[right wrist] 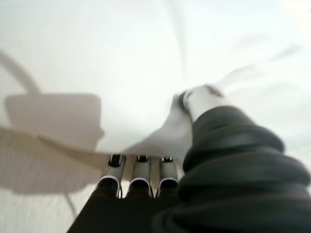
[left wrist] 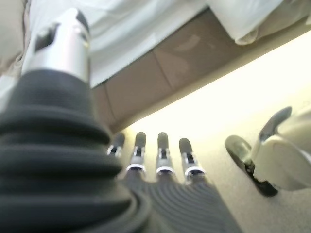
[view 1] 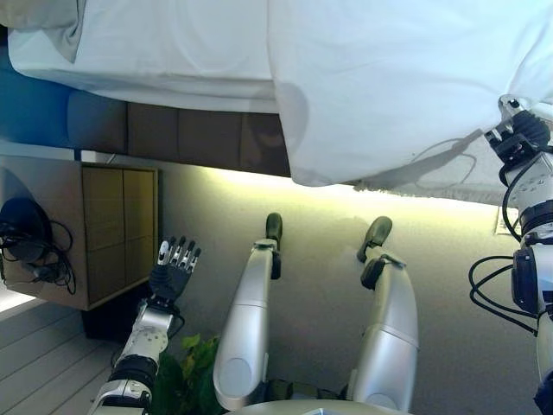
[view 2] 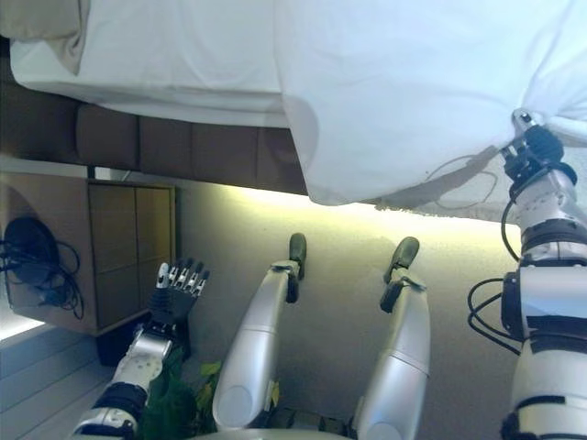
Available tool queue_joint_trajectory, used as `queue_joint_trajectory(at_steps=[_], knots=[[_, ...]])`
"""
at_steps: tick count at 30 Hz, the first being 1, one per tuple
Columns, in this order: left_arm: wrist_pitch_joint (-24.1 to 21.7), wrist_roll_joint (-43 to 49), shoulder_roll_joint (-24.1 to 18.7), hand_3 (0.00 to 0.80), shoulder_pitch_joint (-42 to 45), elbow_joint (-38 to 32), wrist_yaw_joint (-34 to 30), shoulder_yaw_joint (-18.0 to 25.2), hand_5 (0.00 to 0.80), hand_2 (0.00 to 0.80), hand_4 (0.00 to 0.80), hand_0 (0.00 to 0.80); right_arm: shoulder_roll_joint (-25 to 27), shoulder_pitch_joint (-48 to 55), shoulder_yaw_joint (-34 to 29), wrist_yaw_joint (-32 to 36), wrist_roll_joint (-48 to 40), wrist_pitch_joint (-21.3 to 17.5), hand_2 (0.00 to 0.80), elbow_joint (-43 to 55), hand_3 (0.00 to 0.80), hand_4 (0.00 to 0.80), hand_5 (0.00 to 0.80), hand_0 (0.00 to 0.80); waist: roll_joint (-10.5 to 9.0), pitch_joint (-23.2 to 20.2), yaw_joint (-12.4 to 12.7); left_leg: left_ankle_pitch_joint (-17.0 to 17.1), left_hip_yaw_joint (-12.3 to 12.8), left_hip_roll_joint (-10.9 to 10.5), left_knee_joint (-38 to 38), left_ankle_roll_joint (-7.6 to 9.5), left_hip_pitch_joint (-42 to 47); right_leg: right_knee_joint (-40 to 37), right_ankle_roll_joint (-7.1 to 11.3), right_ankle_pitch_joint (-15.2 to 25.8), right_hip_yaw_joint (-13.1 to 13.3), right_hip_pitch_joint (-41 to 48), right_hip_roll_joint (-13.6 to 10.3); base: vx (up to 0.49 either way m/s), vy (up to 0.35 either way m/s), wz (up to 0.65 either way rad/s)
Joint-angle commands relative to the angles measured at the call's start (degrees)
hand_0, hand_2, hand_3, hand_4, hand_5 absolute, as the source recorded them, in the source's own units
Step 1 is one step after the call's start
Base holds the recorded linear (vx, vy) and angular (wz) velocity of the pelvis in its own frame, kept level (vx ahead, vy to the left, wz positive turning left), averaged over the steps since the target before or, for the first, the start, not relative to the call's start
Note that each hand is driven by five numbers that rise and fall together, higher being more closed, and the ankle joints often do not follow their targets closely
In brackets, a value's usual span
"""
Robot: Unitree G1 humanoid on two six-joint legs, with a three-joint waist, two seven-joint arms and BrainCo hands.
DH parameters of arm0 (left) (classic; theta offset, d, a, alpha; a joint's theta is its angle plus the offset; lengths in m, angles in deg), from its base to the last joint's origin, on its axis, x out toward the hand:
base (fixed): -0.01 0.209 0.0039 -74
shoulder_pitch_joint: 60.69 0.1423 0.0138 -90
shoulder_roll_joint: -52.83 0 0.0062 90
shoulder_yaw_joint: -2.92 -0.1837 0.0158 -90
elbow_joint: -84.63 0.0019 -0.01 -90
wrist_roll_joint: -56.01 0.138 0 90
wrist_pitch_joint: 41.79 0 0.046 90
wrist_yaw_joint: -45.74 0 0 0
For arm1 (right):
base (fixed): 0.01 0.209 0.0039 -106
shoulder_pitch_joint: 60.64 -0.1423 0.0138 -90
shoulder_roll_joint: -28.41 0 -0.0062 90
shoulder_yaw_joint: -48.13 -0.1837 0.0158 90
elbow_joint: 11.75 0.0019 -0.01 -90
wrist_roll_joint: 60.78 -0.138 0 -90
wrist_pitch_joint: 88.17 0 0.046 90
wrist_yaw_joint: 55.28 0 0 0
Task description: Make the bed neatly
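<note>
A white duvet (view 1: 389, 86) hangs over the near side of the bed, down past the brown padded bed base (view 1: 199, 134). A white sheet (view 1: 173, 52) covers the mattress to its left. My right hand (view 1: 518, 134) is raised at the duvet's right edge. In the right wrist view its fingers (right wrist: 138, 174) go under the white cloth (right wrist: 121, 58) and the thumb (right wrist: 204, 99) presses on top, pinching it. My left hand (view 1: 173, 272) hangs low at the left with straight fingers, empty, away from the bed. It also shows in the left wrist view (left wrist: 163, 155).
A wooden nightstand (view 1: 104, 233) stands at the left beside the bed, with a black device and cables (view 1: 26, 233) on it. A green plant (view 1: 190, 363) is low by my left arm. A beige pillow (view 1: 43, 17) lies at the bed's upper left.
</note>
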Motion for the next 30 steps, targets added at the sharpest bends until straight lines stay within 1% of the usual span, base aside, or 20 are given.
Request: queue_joint_trajectory(at_steps=[1, 5, 8, 11, 12, 13, 14, 16, 18, 21, 25, 27, 30], knots=[[-0.7, 2.8, -2.9, 0.000, 3.0, -1.5, -1.0, -2.8, 0.000, 0.000, 0.000, 0.000, -0.3, -2.4, 3.0, 5.9, 0.6, -1.6, 0.800, 5.7, 0.800, 0.800, 0.800, 0.800, 1.61, 0.3, 0.6, 2.4, -1.7, 1.8, -4.7, 0.49, 4.1, -1.9, 3.96, -1.3, 1.2, 5.7, -1.5, -0.025, 0.079, -0.07], [-0.5, 5.5, -2.1, 0.000, 1.3, -0.2, 1.0, -5.6, 0.000, 0.000, 0.000, 0.000, -2.3, -2.5, 3.7, 7.2, 1.0, 0.8, 0.800, 5.7, 0.800, 0.800, 0.800, 0.800, 1.05, -0.1, 0.0, 2.9, -0.7, 2.3, -6.7, 0.20, 8.3, -4.8, 4.31, -0.3, 0.6, 10.0, -1.3, -0.004, 0.089, -0.09], [0.4, 8.4, -2.7, 0.000, -2.5, 0.6, 2.3, -8.8, 0.000, 0.000, 0.000, 0.000, -5.2, -2.0, 4.7, 7.8, 0.9, 1.8, 0.800, 6.2, 0.800, 0.800, 0.800, 0.800, -0.10, -1.4, -0.7, 3.4, 0.5, 3.2, -9.2, 0.07, 12.2, -8.0, 5.18, 0.9, 0.0, 13.7, -1.5, 0.036, 0.055, -0.15], [2.1, 8.6, -3.1, 0.000, -6.8, 0.5, 2.3, -11.9, 0.000, 0.000, 0.000, 0.000, -7.8, -2.0, 6.4, 7.2, 1.3, 2.5, 0.800, 8.0, 0.800, 0.800, 0.800, 0.800, -1.21, -2.1, -1.7, 4.1, 1.3, 4.0, -10.8, -0.06, 14.3, -10.5, 5.71, 2.2, -0.1, 15.9, -1.1, 0.016, 0.036, -0.17], [1.9, 8.2, -3.2, 0.000, -9.1, -0.1, 3.5, -14.0, 0.000, 0.000, 0.000, 0.000, -9.0, -2.2, 7.5, 6.8, 1.4, 2.8, 0.800, 8.8, 0.800, 0.800, 0.800, 0.800, -1.65, -2.4, -2.3, 4.4, 1.6, 4.3, -11.5, -0.14, 15.1, -11.6, 5.84, 2.6, 0.0, 16.6, -0.8, -0.093, 0.050, -0.16], [1.7, 8.3, -3.2, 0.000, -11.0, -0.9, 4.6, -15.7, 0.000, 0.000, 0.000, 0.000, -10.0, -2.3, 8.3, 6.4, 1.6, 2.9, 0.800, 9.3, 0.800, 0.800, 0.800, 0.800, -2.01, -2.1, -2.7, 6.2, 2.1, 4.4, -12.4, 0.09, 15.1, -13.0, 5.41, 4.4, -0.2, 16.7, -0.7, -0.094, 0.051, -0.08], [1.4, 8.8, -3.3, 0.000, -12.7, -1.9, 5.2, -17.1, 0.000, 0.000, 0.000, 0.000, -10.8, -2.5, 9.0, 6.0, 1.6, 2.9, 0.800, 9.6, 0.800, 0.800, 0.800, 0.800, -2.23, -2.1, -3.0, 6.5, 2.3, 4.5, -13.1, 0.04, 15.7, -13.7, 5.54, 4.8, -0.1, 17.2, -0.6, -0.100, 0.032, -0.06], [1.2, 11.6, -3.5, 0.000, -16.4, -3.2, 8.6, -19.4, 0.000, 0.000, 0.000, 0.000, -12.2, -2.6, 9.8, 5.5, 1.8, 2.9, 0.800, 9.7, 0.800, 0.800, 0.800, 0.800, -2.81, -2.3, -3.5, 7.0, 2.6, 4.7, -14.5, -0.04, 16.8, -15.2, 5.68, 5.4, -0.1, 18.2, -0.2, -0.006, 0.014, -0.08], [2.1, 14.7, -4.4, 0.000, -20.5, -4.2, 11.9, -21.6, 0.000, 0.000, 0.000, 0.000, -13.2, -2.7, 10.6, 4.6, 1.6, 2.9, 0.800, 10.2, 0.800, 0.800, 0.800, 0.800, -3.32, -2.4, -4.0, 7.5, 3.1, 4.8, -15.9, -0.10, 18.1, -16.7, 5.84, 5.9, -0.4, 19.3, 0.0, 0.002, 0.007, -0.16], [6.1, 18.3, -6.4, 0.000, -26.2, -4.3, 14.2, -23.6, 0.000, 0.000, 0.000, 0.000, -14.1, -3.0, 11.0, 4.2, 1.4, 2.6, 0.800, 10.0, 0.800, 0.800, 0.800, 0.800, -3.84, -2.5, -4.7, 7.9, 3.8, 5.1, -17.0, -0.26, 19.3, -18.0, 5.97, 6.3, -0.7, 20.7, 0.3, 0.008, -0.010, -0.13], [10.9, 16.9, -7.8, 0.000, -31.4, -3.7, 14.6, -25.4, 0.000, 0.000, 0.000, 0.000, -14.7, -4.4, 12.1, 3.8, -0.4, 1.8, 0.800, 10.0, 0.800, 0.800, 0.800, 0.800, -4.02, -2.4, -5.4, 8.0, 4.3, 5.6, -17.3, -0.63, 19.8, -18.6, 6.03, 6.5, -0.7, 21.3, 0.3, 0.008, -0.004, -0.08], [12.2, 14.9, -7.6, 0.000, -33.3, -3.7, 15.2, -25.6, 0.000, 0.000, 0.000, 0.000, -15.1, -5.0, 12.4, 3.2, -1.4, 1.3, 0.800, 11.2, 0.800, 0.800, 0.800, 0.800, -4.17, -2.1, -5.9, 8.1, 4.5, 5.7, -17.6, -0.75, 19.8, -19.0, 5.99, 6.6, -0.6, 21.2, 0.4, -0.001, 0.001, -0.03], [12.2, 12.3, -6.0, 0.000, -35.3, -3.6, 16.5, -25.9, 0.000, 0.000, 0.000, 0.000, -16.3, -5.9, 12.9, 2.4, -1.9, 0.4, 0.800, 12.9, 0.800, 0.800, 0.800, 0.800, -4.62, -1.5, -6.4, 8.4, 4.4, 5.9, -17.8, -0.97, 19.4, -19.2, 5.90, 6.9, -0.4, 20.7, 0.8, -0.023, -0.013, -0.02]])
